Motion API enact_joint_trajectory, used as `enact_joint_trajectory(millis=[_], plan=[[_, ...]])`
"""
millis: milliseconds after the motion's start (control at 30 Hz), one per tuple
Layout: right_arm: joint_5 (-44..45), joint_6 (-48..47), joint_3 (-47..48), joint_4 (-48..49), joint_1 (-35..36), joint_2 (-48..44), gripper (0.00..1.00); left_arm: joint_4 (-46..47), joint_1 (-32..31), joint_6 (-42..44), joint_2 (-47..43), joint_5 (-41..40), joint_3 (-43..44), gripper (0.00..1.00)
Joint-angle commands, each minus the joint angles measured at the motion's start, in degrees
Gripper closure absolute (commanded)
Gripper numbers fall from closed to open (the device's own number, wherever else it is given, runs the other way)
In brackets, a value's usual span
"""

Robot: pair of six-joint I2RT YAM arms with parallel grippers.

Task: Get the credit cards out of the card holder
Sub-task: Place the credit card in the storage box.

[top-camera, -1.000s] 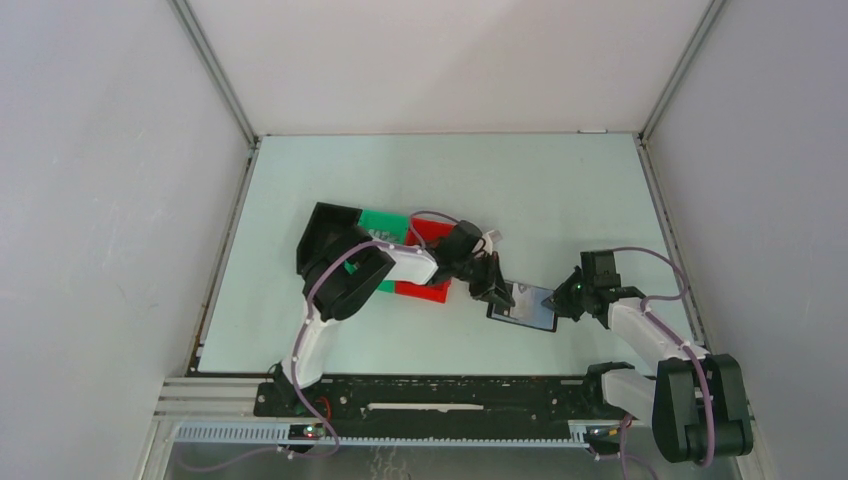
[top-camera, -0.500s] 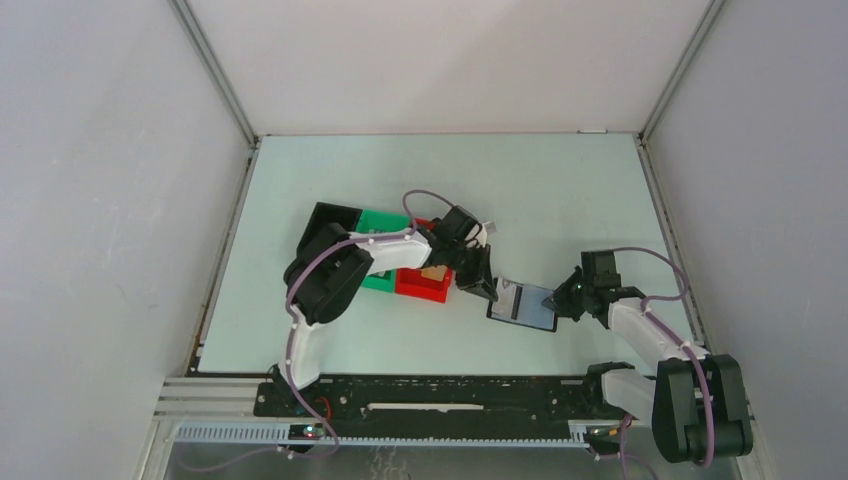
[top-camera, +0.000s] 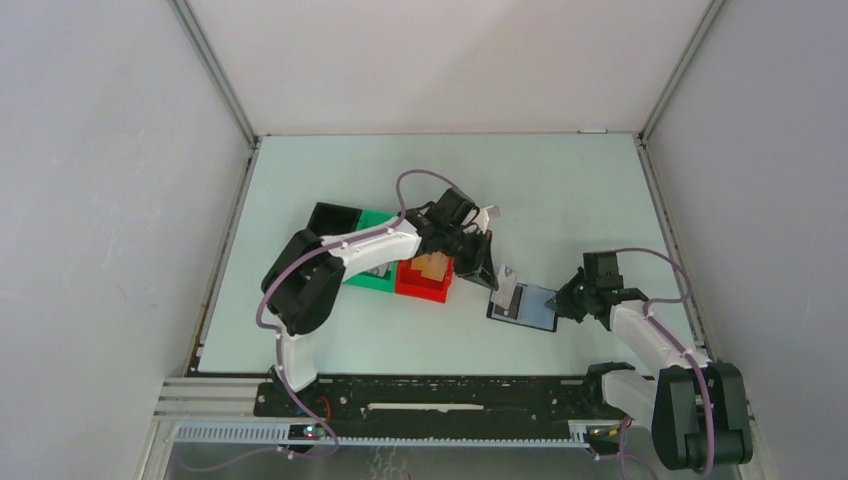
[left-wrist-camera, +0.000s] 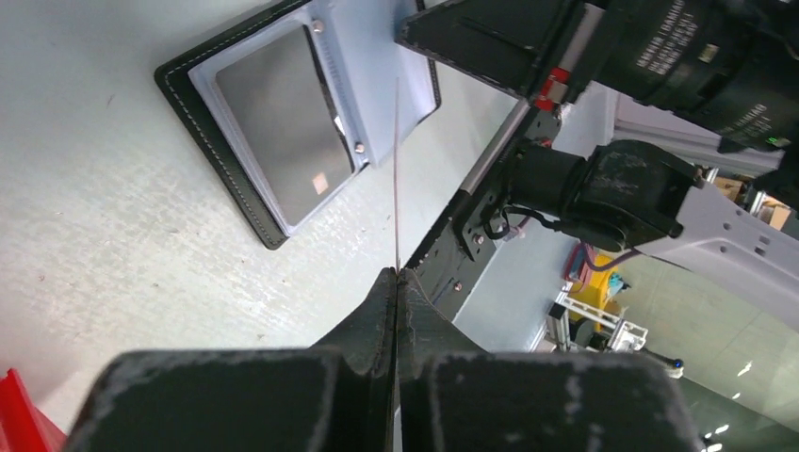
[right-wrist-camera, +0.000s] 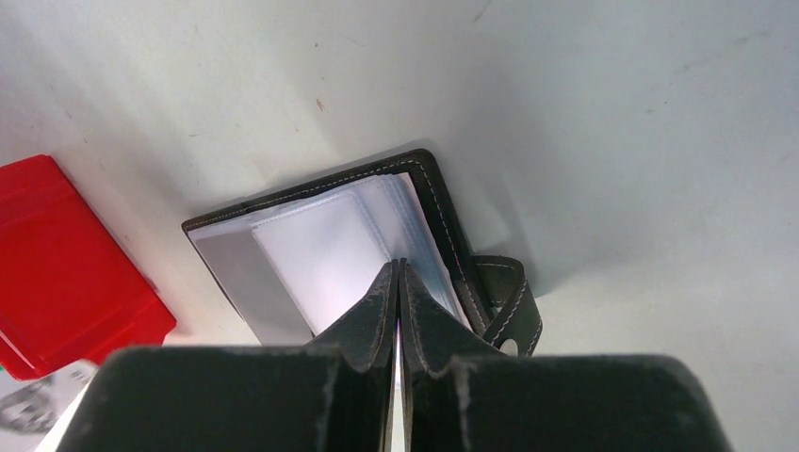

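Black bin (top-camera: pixel 330 216): rests on the surface (top-camera: pixel 560 200), at the left end of a row of three bins.
Green bin (top-camera: pixel 378 221): just beside the black bin, partly covered by the left arm.
Red bin (top-camera: pixel 420 286): just beside the green bin, near the card holder but apart from it.
Left end effector (top-camera: pixel 492 275) (left-wrist-camera: pixel 397 275): fingers pressed together, clamped on one credit card; positioned between the red bin and the card holder.
Credit card (top-camera: pixel 506 289) (left-wrist-camera: pixel 397 169): gripped by one edge, raised above the left edge of the card holder, seen edge-on as a thin line in the left wrist view.
Card holder (top-camera: pixel 530 312) (left-wrist-camera: pixel 211 132) (right-wrist-camera: pixel 443 217): lies open and flat on the surface, right of the red bin; clear sleeves face up, strap hangs off its right side.
Second credit card (left-wrist-camera: pixel 278 122): shiny grey, seated in a sleeve on the left half of the card holder.
Right end effector (top-camera: pixel 560 300) (right-wrist-camera: pixel 397 268): fingers nearly together, clamped on the clear sleeves at the right half of the card holder.
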Motion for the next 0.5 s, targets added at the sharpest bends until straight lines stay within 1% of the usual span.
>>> enact_joint_trajectory(millis=[0, 100, 267, 400, 467], plan=[[2.4, -1.7, 0.5, -3.2, -0.6, -0.4, 0.92, -3.6, 1.6, 4.4, -5.2, 3.9, 4.5, 1.00], [2.1, -2.0, 0.9, -3.5, -0.7, -1.1, 0.92, -8.0, 4.2, 8.9, -7.5, 5.4, 5.6, 1.00], [1.7, -3.1, 2.2, -4.5, -1.2, -1.8, 0.91, -21.7, 11.8, 21.5, -12.8, 4.2, 8.6, 1.00], [1.2, -3.7, 3.1, -4.5, -1.5, -1.2, 0.91, -33.0, 19.2, 31.7, -16.5, 0.5, 10.1, 1.00], [0.6, -4.1, 3.2, -4.3, -1.8, -0.8, 0.91, -37.3, 22.7, 35.1, -18.0, -1.5, 10.1, 1.00]])
